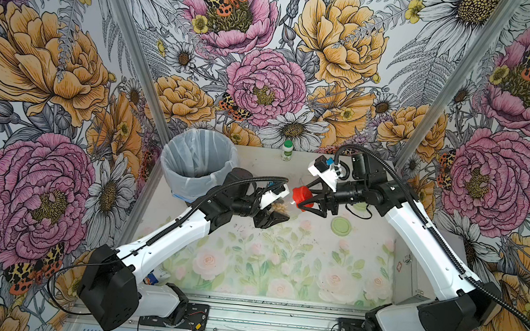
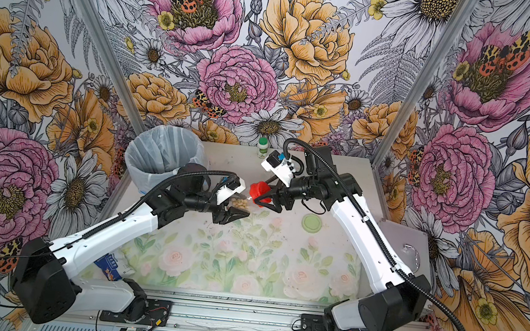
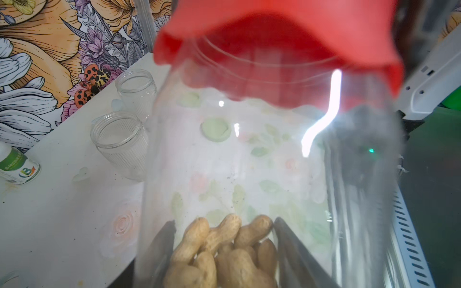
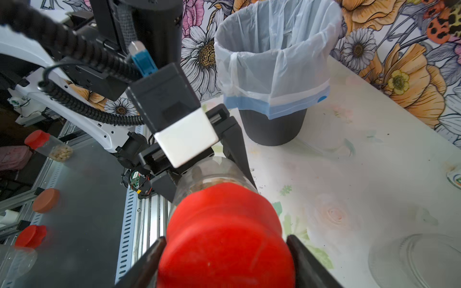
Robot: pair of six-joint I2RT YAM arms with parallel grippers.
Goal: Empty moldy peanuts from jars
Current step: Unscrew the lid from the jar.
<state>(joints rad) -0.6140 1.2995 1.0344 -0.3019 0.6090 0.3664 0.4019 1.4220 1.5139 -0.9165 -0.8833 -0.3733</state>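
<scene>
A narrow clear jar point(image 3: 249, 162) lies tilted above the table's middle, with my left gripper point(image 3: 224, 222) shut on its body. Moldy peanuts point(image 1: 281, 207) point(image 2: 240, 203) point(image 3: 224, 249) are heaped at its base, between the left fingers. The red lid point(image 1: 302, 195) point(image 2: 260, 191) point(image 4: 224, 237) sits on the jar's mouth. My right gripper point(image 1: 304, 198) point(image 4: 224, 240) is opening around that lid, one finger on each side. Two lidless clear jars point(image 3: 136, 89) point(image 3: 119, 142) stand upright with nothing showing inside them, near the back wall.
A black bin with a white liner point(image 1: 199, 159) point(image 4: 274, 62) stands at the back left, just behind my left wrist. A pale green lid point(image 1: 341, 226) point(image 2: 312, 223) lies flat on the table under the right arm. A small white bottle point(image 1: 287, 150) stands at the back edge.
</scene>
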